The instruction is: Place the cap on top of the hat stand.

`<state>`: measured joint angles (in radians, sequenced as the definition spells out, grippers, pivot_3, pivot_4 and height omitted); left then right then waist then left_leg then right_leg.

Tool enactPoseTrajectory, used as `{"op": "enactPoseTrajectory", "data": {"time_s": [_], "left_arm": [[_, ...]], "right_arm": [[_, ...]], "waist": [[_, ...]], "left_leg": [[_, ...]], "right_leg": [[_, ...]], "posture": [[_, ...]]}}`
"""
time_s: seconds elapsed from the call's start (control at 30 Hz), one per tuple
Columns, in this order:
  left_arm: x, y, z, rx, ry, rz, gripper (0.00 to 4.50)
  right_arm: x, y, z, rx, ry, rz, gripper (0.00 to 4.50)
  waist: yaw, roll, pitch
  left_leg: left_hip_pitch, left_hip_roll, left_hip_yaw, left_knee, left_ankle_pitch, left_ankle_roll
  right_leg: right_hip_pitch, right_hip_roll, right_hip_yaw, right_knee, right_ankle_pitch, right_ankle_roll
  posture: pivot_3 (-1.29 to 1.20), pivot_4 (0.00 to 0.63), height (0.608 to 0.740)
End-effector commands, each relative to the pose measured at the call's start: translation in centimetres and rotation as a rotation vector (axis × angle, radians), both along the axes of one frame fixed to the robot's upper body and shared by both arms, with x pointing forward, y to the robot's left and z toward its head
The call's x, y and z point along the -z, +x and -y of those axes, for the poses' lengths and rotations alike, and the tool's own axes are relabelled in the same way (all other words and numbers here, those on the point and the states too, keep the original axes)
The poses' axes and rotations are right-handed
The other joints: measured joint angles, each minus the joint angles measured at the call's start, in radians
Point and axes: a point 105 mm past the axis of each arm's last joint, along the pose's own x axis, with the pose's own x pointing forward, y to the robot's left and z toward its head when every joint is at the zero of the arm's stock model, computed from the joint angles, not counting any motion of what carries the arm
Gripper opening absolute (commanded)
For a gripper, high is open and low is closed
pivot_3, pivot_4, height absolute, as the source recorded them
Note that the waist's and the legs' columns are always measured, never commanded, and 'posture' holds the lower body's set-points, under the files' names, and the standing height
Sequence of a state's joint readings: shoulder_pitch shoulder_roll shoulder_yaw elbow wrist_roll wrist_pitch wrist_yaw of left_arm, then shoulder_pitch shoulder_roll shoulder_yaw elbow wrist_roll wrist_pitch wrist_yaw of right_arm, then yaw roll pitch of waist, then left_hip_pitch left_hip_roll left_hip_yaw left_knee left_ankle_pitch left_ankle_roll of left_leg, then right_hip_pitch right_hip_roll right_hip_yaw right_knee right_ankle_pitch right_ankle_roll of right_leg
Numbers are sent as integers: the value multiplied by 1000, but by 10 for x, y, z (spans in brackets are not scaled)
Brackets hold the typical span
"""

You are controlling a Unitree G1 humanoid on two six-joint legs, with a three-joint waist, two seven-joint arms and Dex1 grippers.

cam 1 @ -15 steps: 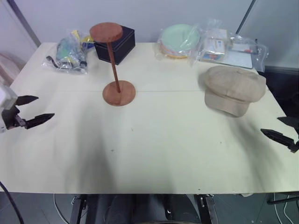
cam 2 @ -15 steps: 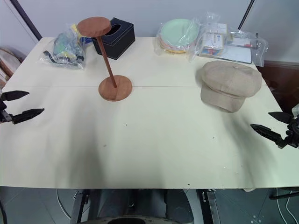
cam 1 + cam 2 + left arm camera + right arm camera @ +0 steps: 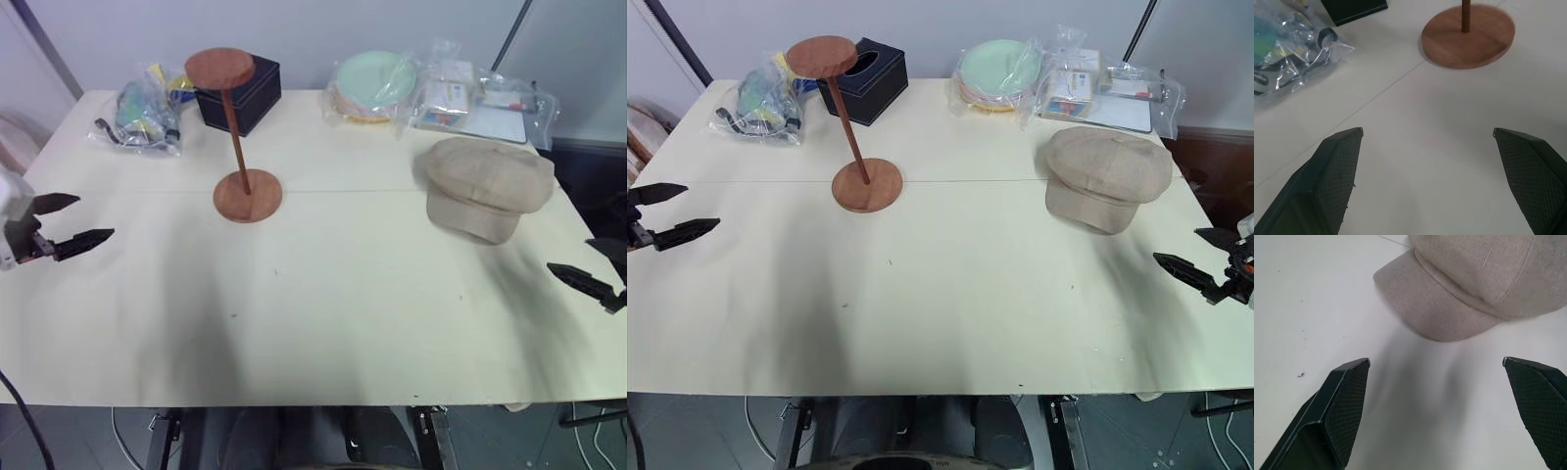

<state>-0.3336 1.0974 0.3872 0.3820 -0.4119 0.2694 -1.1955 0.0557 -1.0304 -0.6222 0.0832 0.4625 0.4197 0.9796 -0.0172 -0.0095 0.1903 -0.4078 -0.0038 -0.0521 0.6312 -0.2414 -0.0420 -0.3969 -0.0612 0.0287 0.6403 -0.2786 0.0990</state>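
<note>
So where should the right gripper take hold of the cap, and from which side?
Probably the short brim: the cap lies crown up on the table, brim toward the open right gripper, the only thin edge. Coming in low from the near side should suit.

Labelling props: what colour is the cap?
Beige cap, clearest in the right wrist view.

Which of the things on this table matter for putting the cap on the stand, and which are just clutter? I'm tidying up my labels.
Part of the job:
- cap, lying on the table
- hat stand, upright, disc bare
- left gripper and right gripper, both open, holding nothing

Just lying about:
- dark box
- bagged green plates
- bagged papers
- bagged items
</note>
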Motion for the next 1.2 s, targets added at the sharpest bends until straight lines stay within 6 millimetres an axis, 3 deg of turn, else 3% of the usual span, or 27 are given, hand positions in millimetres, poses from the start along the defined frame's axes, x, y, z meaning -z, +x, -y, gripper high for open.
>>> {"op": "enactPoseTrajectory", "data": {"time_s": [0.03, 0.23, 0.33, 0.43, 0.53, 0.77, 0.9, 1.0, 1.2], "left_arm": [[-25, -2, 48, 176, -97, 38, 4500], [-22, -22, 142, 472, -267, -47, 4500], [-16, -32, 179, 594, -262, -88, 4500], [-16, -39, 211, 714, -270, -111, 4500], [-21, -37, 226, 767, -277, -108, 4500], [-30, -27, 241, 793, -282, -77, 4500], [-33, -25, 244, 796, -287, -68, 4500], [-32, -24, 244, 789, -280, -64, 4500], [-35, -24, 240, 772, -285, -55, 4500]], "right_arm": [[-13, 11, -18, -13, -149, 40, 4456], [-3, 30, -72, -67, -384, 86, 4456], [2, 43, -86, -36, -496, 141, 4456], [19, 60, -90, -3, -694, 182, 4456], [34, 78, -78, 67, -853, 183, 4456], [50, 115, -77, 141, -912, 226, 4456], [55, 130, -87, 116, -883, 251, 4456], [60, 134, -95, 80, -872, 256, 3648], [63, 133, -99, 63, -866, 262, 523]], "waist": [[1, 0, 0], [2, 0, 0], [-1, -1, 0], [1, -1, 0], [4, -1, 0], [-4, -1, 0], [-5, -1, 0], [-5, -1, 0], [-4, -1, -1]], "left_leg": [[0, 1, 0, 1, 0, 0], [0, 0, -2, 2, 0, 0], [1, 0, -2, 3, 0, -1], [1, -2, -2, 4, 1, -1], [0, -3, -3, 5, 1, -1], [0, -3, -3, 5, 1, -1], [1, -3, -3, 6, 1, -2], [1, -3, -3, 6, 1, -2], [1, -3, -4, 6, 1, -2]], "right_leg": [[0, 0, 0, 1, 0, 0], [-1, -1, 0, 8, -1, 1], [-1, 0, 0, 8, -1, 1], [-1, 0, 0, 9, -1, 1], [0, 0, 0, 9, -1, 1], [-1, 1, 1, 10, -1, 1], [-1, 1, 1, 10, -1, 1], [0, 1, 1, 10, -1, 1], [0, 2, 1, 10, -1, 1]], "posture": [[0, 150, 740], [0, 150, 740], [0, 150, 740], [0, 150, 740], [0, 150, 740], [0, 150, 740], [0, 150, 740], [0, 150, 740], [0, 150, 740]]}}
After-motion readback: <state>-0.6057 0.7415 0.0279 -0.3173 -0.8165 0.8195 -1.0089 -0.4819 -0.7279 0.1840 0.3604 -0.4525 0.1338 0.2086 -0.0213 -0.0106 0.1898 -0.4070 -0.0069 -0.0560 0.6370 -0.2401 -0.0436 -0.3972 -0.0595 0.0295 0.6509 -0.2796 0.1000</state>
